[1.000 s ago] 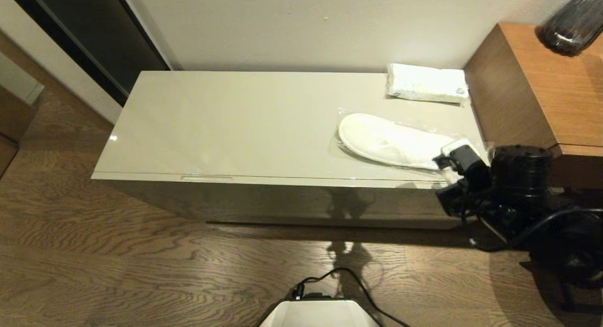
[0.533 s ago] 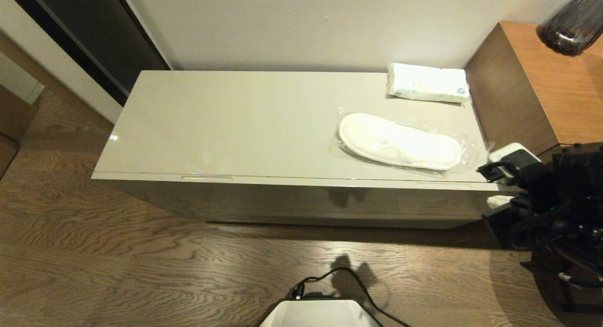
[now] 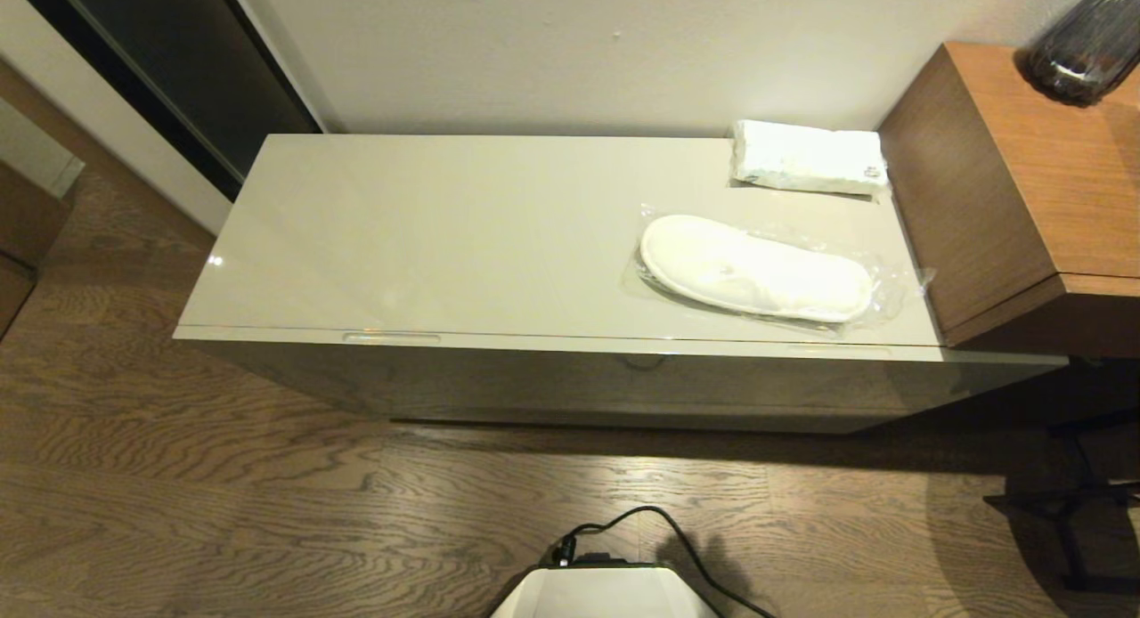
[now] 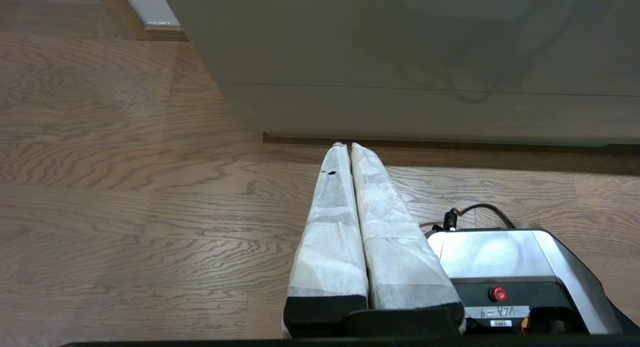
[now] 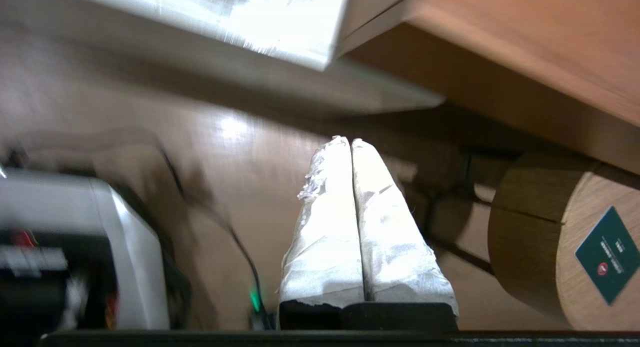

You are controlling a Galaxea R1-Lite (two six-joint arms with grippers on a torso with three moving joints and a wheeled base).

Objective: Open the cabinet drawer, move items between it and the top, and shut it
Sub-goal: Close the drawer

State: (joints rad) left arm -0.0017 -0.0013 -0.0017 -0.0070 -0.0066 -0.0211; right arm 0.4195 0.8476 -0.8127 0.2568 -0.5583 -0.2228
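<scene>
Wood-plank floor, plain white wall, low glossy beige cabinet against it. The cabinet drawer (image 3: 570, 382) sits flush under the top (image 3: 445, 235) — shut as far as you can see. It runs the full cabinet width, so expect weight and some drag; the front is slick, so hook one of the slim recessed handles (image 3: 391, 337) on its upper edge and pull straight out, not at an angle.

On the top, at the right end: the bagged slippers (image 3: 755, 268) near the front edge, the tissue pack (image 3: 809, 158) behind them by the wall, the two apart. Both should be light. The clear film will slide and crinkle, so pinch through the sole rather than the loose plastic. The tissue pack is soft, so squeeze it across its short side.

Beside them stands the taller wooden side table (image 3: 1042, 164) with a dark glass vase (image 3: 1082, 44) — keep clear of it.

Neither arm shows from the head. The left gripper (image 4: 346, 147) hangs low over the floor facing the cabinet front, fingers pressed together, empty. The right gripper (image 5: 346, 139) is over the open floor in front of the cabinet's right end, fingers together, holding nothing.
</scene>
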